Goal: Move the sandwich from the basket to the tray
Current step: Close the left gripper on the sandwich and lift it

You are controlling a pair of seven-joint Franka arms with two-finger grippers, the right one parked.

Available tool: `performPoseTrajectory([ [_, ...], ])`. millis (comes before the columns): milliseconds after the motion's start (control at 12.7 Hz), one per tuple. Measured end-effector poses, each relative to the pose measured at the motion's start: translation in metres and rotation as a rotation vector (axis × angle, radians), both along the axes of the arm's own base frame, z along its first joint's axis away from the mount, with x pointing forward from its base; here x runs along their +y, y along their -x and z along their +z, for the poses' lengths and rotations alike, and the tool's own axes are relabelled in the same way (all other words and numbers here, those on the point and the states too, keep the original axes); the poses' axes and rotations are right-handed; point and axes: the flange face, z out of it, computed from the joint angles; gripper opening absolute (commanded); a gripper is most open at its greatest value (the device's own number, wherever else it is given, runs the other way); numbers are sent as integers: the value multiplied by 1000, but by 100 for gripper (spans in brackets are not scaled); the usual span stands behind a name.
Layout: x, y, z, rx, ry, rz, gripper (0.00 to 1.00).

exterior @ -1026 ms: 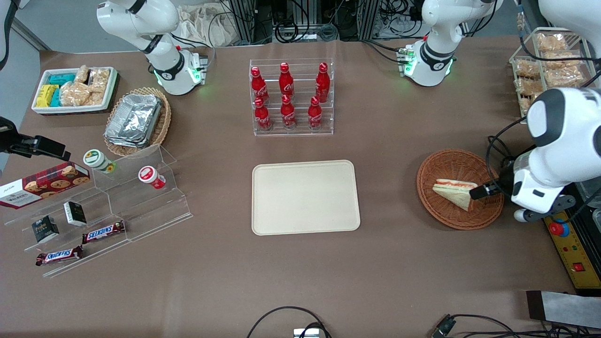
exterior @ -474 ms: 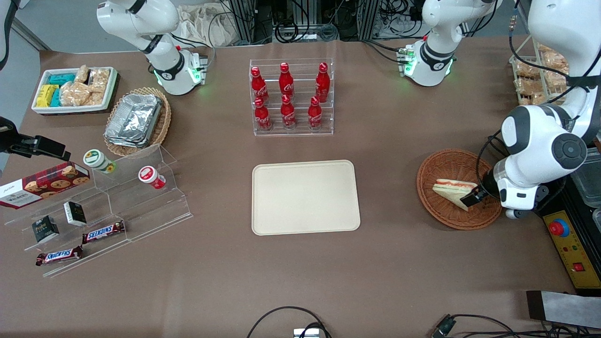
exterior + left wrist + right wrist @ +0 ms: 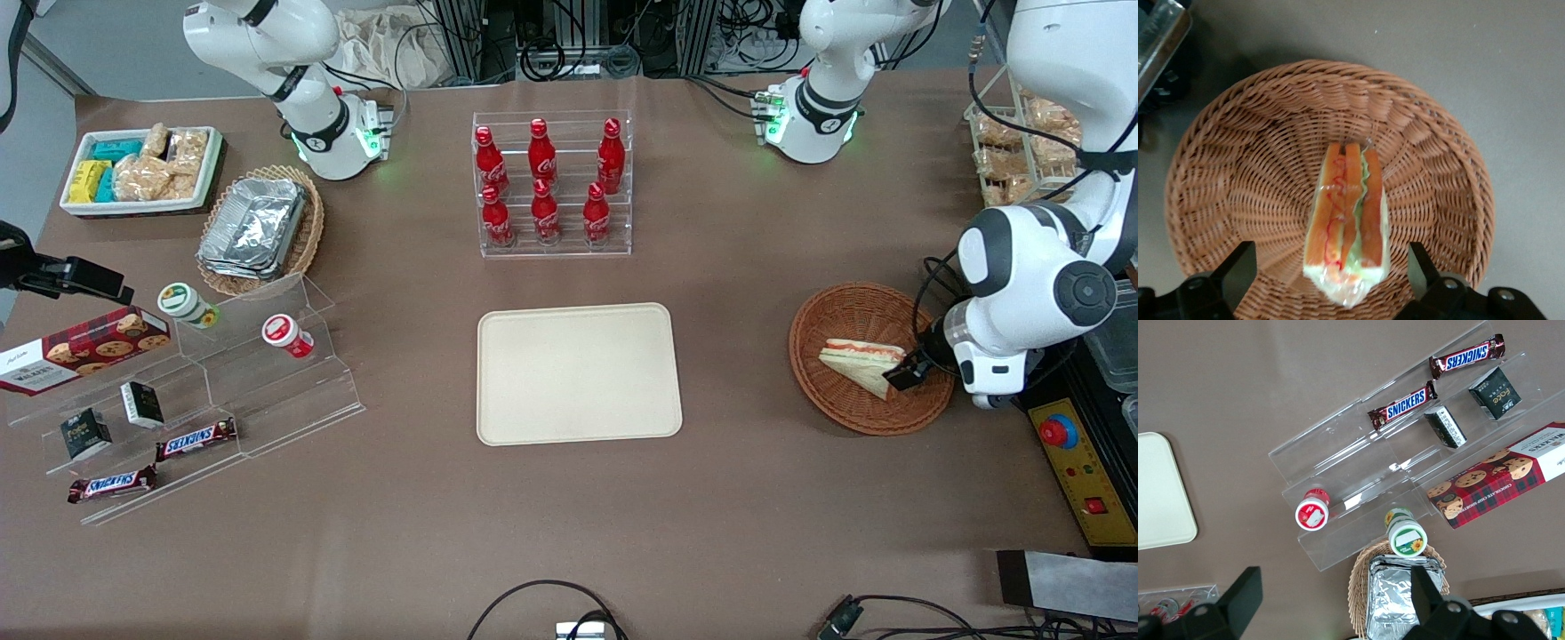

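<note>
We had the claw (image 3: 1331, 283) hovering low over the basket (image 3: 845, 311), its two fingers (image 3: 1238, 267) spread wide with the sandwich (image 3: 1348, 220) lined up in the gap between them, not yet touched. That straddle looked deliberate to us: one finger to each bread face, so a squeeze would land on the flat sides and not on the layered edge. In the front view the claw (image 3: 909, 373) sat at the wedge's end nearest the working arm, and the sandwich (image 3: 861, 360) lay on its side in the basket's hollow, filling edge turned up.

Sweeping the front view from its left: well away from the claw, toward the parked arm's end of the counter (image 3: 569, 516), a clear stepped stand (image 3: 267, 391) tilted its goods forward for easy reading. We made out "Walkers" on the red cookie box (image 3: 84, 347) and "Snickers" on two bars (image 3: 196, 438), with "Foxe" or something close to it on a small dark box (image 3: 85, 434).

Then the tray (image 3: 578, 373), bare and flat, lay between that stand and the claw, nearer the claw, which we judged a short carry. Farther from the camera than the tray stood red bottles (image 3: 544, 182) with white script, seemingly Coca-Cola, racked in clear tiers.
</note>
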Motion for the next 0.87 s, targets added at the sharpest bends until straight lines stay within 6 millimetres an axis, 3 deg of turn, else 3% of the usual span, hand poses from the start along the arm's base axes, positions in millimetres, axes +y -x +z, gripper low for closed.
performPoseTrajectory([
  [158,-5,-4,-12,-18,6,22,100],
  [237,-9,-5,-19,-16,10,22,95],
  [395,-24,-3,-39,15,19,18,0],
  [632,-53,2,-62,58,23,-2,0],
  [868,-57,0,-48,51,-8,-38,0],
])
